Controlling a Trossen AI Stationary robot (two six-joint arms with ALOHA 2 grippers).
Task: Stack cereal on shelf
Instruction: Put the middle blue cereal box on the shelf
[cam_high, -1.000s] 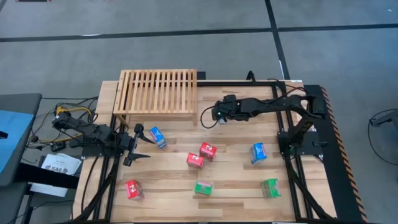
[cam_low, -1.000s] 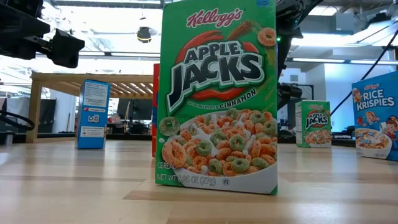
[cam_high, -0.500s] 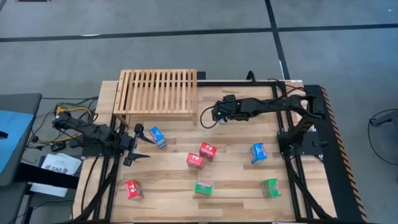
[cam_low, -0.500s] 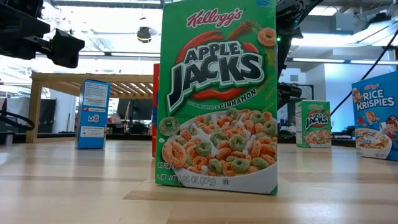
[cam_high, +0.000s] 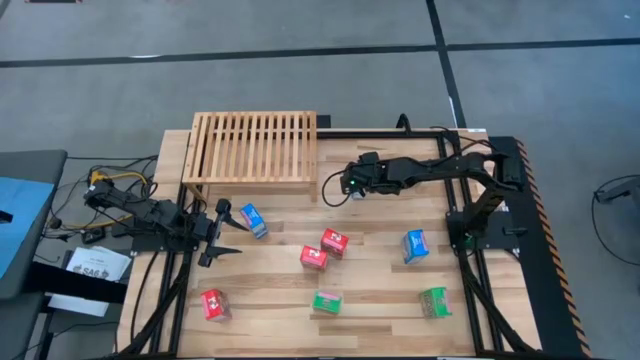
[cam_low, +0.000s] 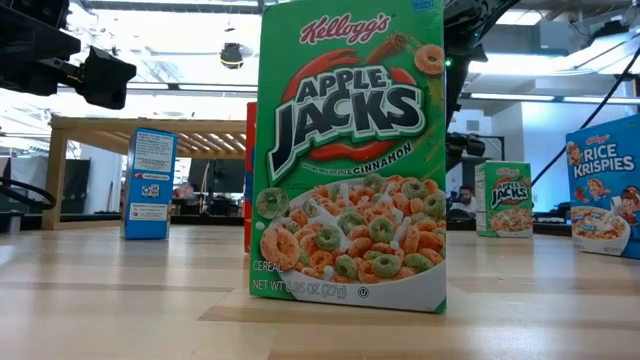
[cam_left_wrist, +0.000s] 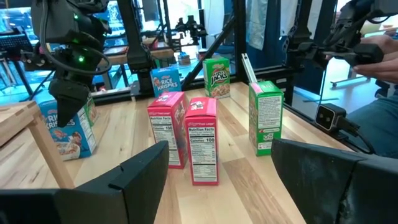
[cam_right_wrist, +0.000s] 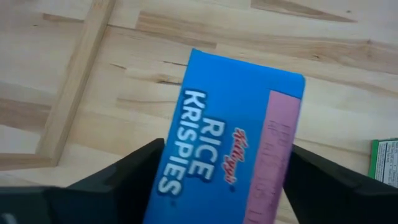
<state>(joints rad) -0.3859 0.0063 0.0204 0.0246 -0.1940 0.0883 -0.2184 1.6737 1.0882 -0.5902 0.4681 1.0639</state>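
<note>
The right end effector (cam_high: 345, 184) hangs at upper centre of the overhead frame, just right of the wooden shelf (cam_high: 254, 147), its fingers closing on a blue cereal box (cam_right_wrist: 230, 143). The left end effector (cam_high: 226, 232) sits at centre left, fingers spread and empty, beside another blue box (cam_high: 254, 220). Red and green boxes stand across the bench (cam_high: 380, 300).

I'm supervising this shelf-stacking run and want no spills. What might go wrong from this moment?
The blue cardboard Rice Krispies box sits askew in the right pincer, so it may slip or land crooked. The light wooden slatted rack has gaps between its bars; a box edge might catch there and tip. The open left pincer is close beside another small blue box and might knock it if it swings.
</note>
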